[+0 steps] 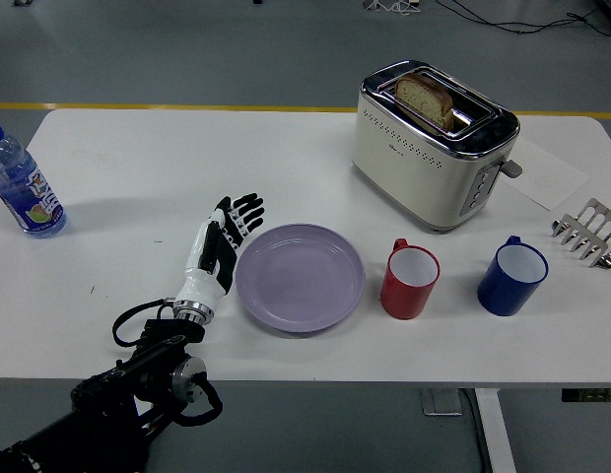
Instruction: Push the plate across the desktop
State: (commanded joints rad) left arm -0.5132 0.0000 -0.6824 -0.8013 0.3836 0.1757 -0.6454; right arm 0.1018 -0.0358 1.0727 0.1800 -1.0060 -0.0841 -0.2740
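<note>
The left hand (219,251), fingers extended flat and gripping nothing, rests against the left rim of the round lilac plate (301,277) on the white table (138,168). The plate sits nearly touching the red mug (410,280), so little pushing room seems left.
</note>
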